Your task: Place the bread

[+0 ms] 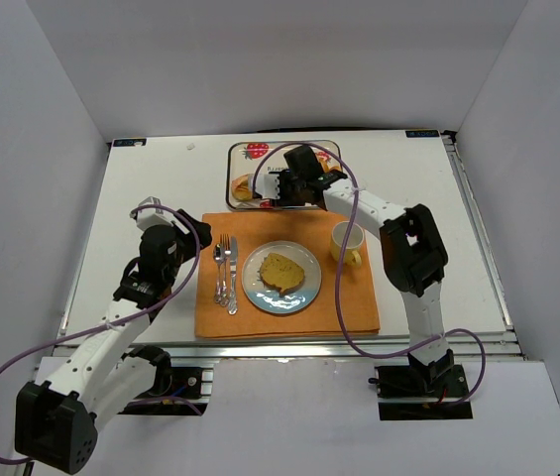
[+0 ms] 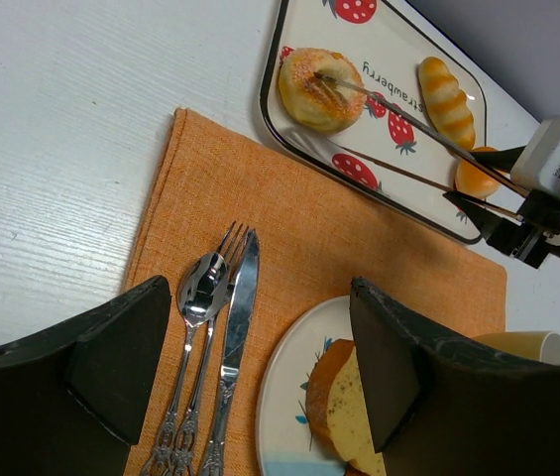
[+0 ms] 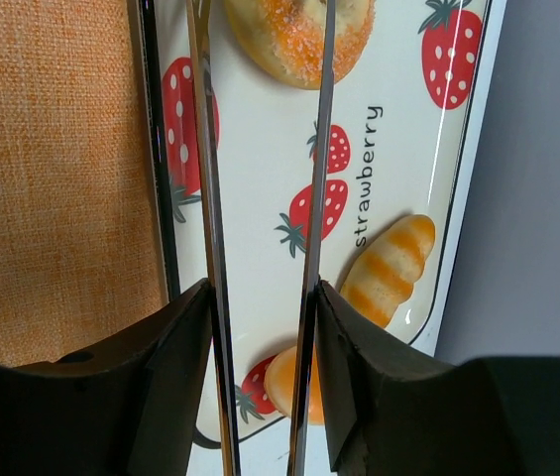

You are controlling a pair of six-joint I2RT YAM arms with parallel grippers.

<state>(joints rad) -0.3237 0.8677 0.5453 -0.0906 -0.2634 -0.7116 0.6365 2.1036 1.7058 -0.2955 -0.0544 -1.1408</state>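
My right gripper (image 1: 284, 186) is shut on metal tongs (image 3: 314, 198) and holds them over the strawberry-print tray (image 1: 260, 151). The tongs' two arms stand apart, and their tips reach a sugared ring bread (image 2: 314, 89) at the tray's left end; one arm lies across its top. The ring bread also shows in the right wrist view (image 3: 294, 35). A striped roll (image 3: 389, 270) and a small round bun (image 3: 281, 382) lie on the same tray. My left gripper (image 2: 260, 367) is open and empty at the orange placemat's left edge, just left of the cutlery.
A plate (image 1: 302, 295) with a slice of bread (image 1: 284, 271) sits mid-placemat. A spoon, fork and knife (image 1: 225, 273) lie left of it. A yellow mug (image 1: 347, 240) stands right of it. White walls close in the table on three sides.
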